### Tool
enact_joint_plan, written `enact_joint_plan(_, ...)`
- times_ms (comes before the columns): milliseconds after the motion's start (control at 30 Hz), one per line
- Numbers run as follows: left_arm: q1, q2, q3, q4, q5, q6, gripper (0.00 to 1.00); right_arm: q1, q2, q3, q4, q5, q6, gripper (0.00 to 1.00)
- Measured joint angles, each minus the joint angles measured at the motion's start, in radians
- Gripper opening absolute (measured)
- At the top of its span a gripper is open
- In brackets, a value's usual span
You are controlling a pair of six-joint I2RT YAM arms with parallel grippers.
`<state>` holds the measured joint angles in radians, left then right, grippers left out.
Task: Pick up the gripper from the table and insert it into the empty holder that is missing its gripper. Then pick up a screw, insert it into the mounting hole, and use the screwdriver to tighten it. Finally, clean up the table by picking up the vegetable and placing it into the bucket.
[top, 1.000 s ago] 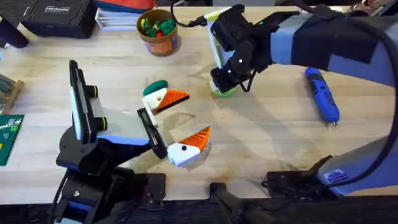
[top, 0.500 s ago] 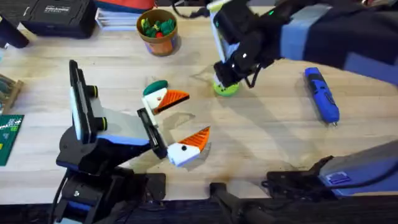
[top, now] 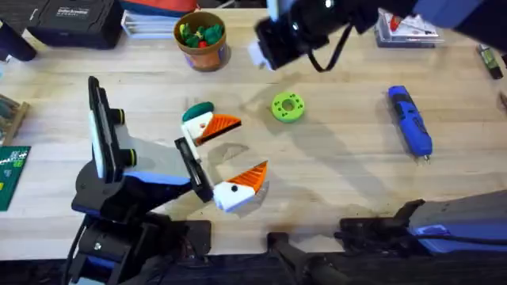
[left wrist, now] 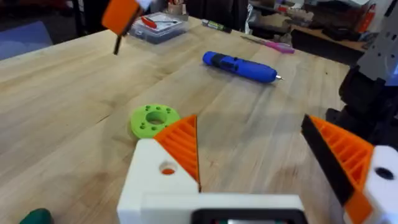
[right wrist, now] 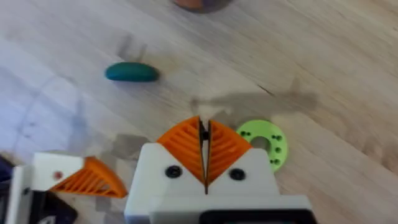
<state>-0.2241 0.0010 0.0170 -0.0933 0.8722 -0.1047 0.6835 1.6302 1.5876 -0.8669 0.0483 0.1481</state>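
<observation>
**benchbot_77:** Starting from the left, where's the vegetable [top: 198, 109] sitting?

**yam_fan:** It's lying on the wood right up against the white block of the left gripper's [top: 252, 145] farther finger. Can't tell if it's actually touching. The bucket [top: 202, 38] is standing well apart from it, out toward the far edge, and it's showing green and red toy bits inside.

**benchbot_77:** And the left claw itself?

**yam_fan:** It's resting low over the table with its fingers spread wide and nothing between them. Both white blocks are wearing orange ribbed pads [left wrist: 180, 146].

**benchbot_77:** Moving right, what's the right gripper [right wrist: 203, 127] doing?

**yam_fan:** It's hovering high above the table, between the bucket and a clear box [top: 404, 28] at the back. Its orange pads are pressing together, and they're pinching a thin dark sliver [left wrist: 117, 45] that's poking out past the tips. Too small to say what it is.

**benchbot_77:** Anything under it?

**yam_fan:** A lime-green disc [top: 287, 107] with holes is lying flat on the table, nearer than the gripper and free of it.

**benchbot_77:** Screwdriver?

**yam_fan:** The screwdriver [top: 409, 120] is lying on its side well to the right of the disc, metal tip pointing toward the near edge, with nothing touching it.
</observation>
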Motion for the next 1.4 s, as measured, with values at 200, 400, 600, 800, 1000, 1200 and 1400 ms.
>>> enact_joint_plan(200,0.0,0.0,0.0,0.0,0.0,0.0,0.987,0.097,0.0,0.087,-0.03,-0.145,-0.022,0.006)
enact_joint_plan(400,0.0,0.0,0.0,0.0,0.0,0.0,0.987,0.199,0.002,0.087,-0.048,-0.204,-0.045,0.006)
enact_joint_plan(600,0.0,0.0,0.0,0.0,0.0,0.0,0.985,0.254,0.002,0.087,-0.054,-0.215,-0.052,0.006)
enact_joint_plan(800,0.0,0.0,0.0,0.0,0.0,0.0,0.985,0.27,0.002,0.087,-0.067,-0.215,-0.053,0.006)
enact_joint_plan(1000,0.0,0.0,0.0,0.0,0.0,0.0,0.985,0.28,0.002,0.087,-0.068,-0.216,-0.052,0.006)
enact_joint_plan(1200,0.0,0.0,0.0,0.0,0.0,0.0,0.985,0.289,0.025,0.087,-0.077,-0.222,-0.053,0.006)
enact_joint_plan(1400,0.0,0.0,0.0,0.0,0.0,0.0,0.987,0.292,0.063,0.087,-0.077,-0.222,-0.071,0.006)
